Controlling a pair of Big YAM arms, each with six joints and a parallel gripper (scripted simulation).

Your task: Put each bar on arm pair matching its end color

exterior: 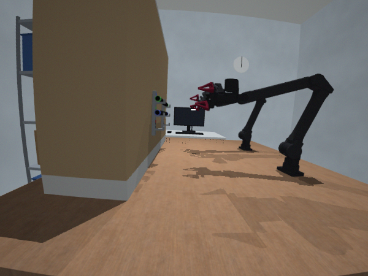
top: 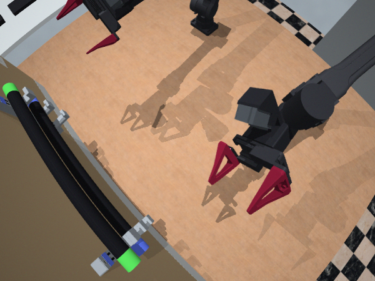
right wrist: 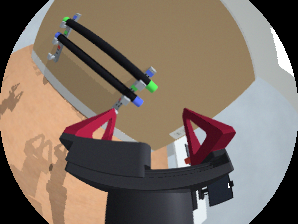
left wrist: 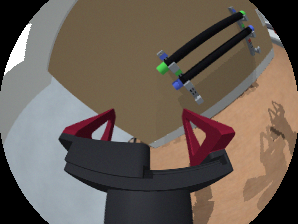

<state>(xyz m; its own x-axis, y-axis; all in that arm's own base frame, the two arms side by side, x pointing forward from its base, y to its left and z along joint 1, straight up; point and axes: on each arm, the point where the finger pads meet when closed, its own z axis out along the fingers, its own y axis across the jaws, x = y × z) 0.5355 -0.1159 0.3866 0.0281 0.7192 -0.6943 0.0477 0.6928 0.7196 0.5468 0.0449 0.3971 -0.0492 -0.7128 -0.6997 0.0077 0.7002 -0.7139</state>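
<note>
- Your green-ended bar point(top: 44, 143) point(exterior: 158, 98) point(left wrist: 200, 40) point(right wrist: 107, 50) lies across the top pair of arms on the wall rack point(top: 100, 265) point(exterior: 153, 122) point(left wrist: 192, 91) point(right wrist: 118, 104) — the pair with blue labels, so its colors don't match.
- Your blue-ended bar point(top: 97, 198) point(exterior: 157, 112) point(left wrist: 215, 56) point(right wrist: 97, 68) lies just below it on the middle pair, where you can see green labels; that's a mismatch too.
- The lowest pair, marked red, carries no bar.
- Your left gripper point(top: 230, 198) point(exterior: 197, 97) point(left wrist: 148, 112) is wide open and holds nothing; it hangs above the bench point(top: 175, 109) point(exterior: 214, 196) point(left wrist: 285, 115) point(right wrist: 20, 135), apart from the rack and both bars.
- Your right gripper point(top: 72, 35) point(exterior: 191, 103) point(right wrist: 149, 112) is also spread wide with nothing between its fingers — off the bench, and clear of the rack and the bars.
- In your top view, the right gripper is partly cut off by the upper edge.
</note>
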